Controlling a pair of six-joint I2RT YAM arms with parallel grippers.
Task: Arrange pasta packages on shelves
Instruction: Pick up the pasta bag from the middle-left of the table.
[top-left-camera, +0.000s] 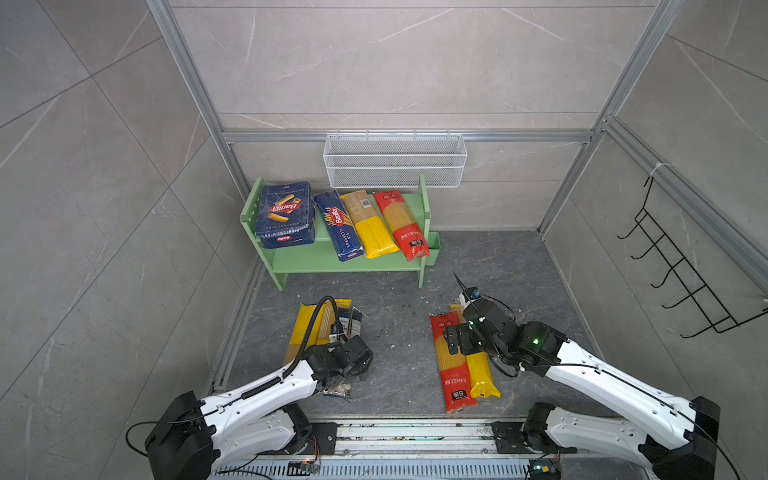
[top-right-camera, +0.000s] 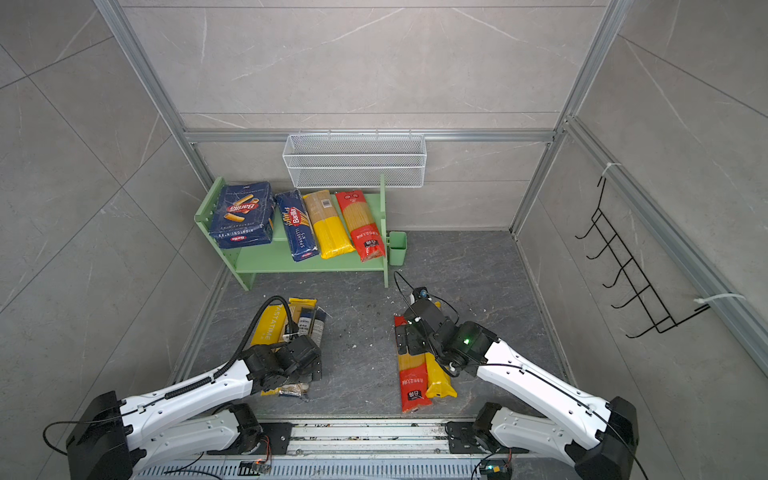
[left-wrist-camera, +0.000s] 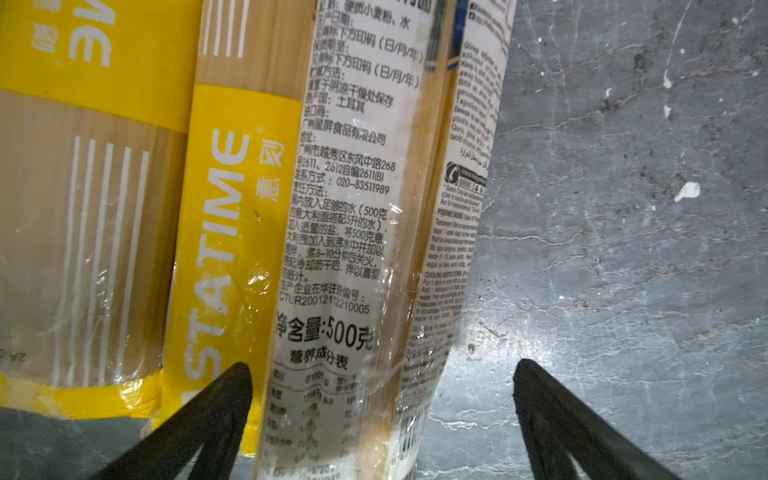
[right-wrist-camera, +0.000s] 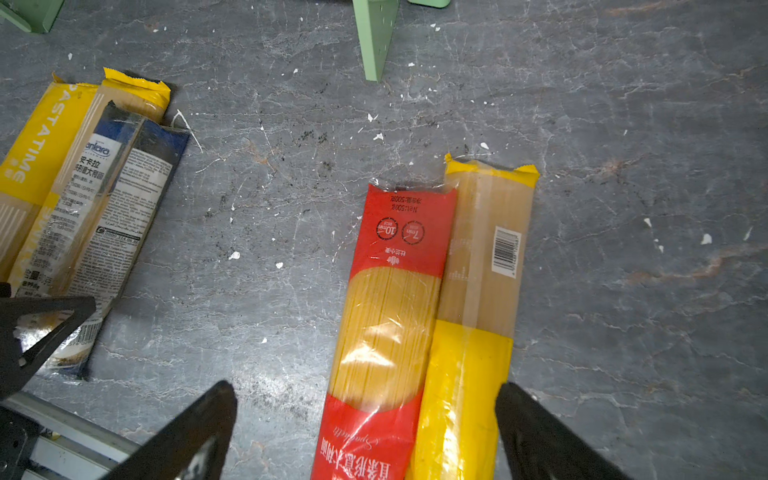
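Observation:
The pale green shelves (top-left-camera: 320, 258) stand at the back. Their top board carries stacked blue Barilla boxes (top-left-camera: 284, 212), a blue Barilla pack (top-left-camera: 338, 226), a yellow-ended bag (top-left-camera: 370, 224) and a red-ended bag (top-left-camera: 401, 224). My left gripper (left-wrist-camera: 380, 368) is open, low over a floor pile of PASTATIME bags (left-wrist-camera: 220, 232). It straddles a clear white-labelled bag (left-wrist-camera: 345, 208). My right gripper (right-wrist-camera: 365, 386) is open above a red bag (right-wrist-camera: 390, 316) and a yellow bag (right-wrist-camera: 473, 332) lying side by side, both between its fingers.
A white wire mesh basket (top-left-camera: 395, 160) hangs on the back wall above the shelves. A black hook rack (top-left-camera: 681, 274) hangs on the right wall. A small green cup (top-right-camera: 397, 248) clips to the shelves' right side. Metal rails (top-left-camera: 415, 436) run along the front.

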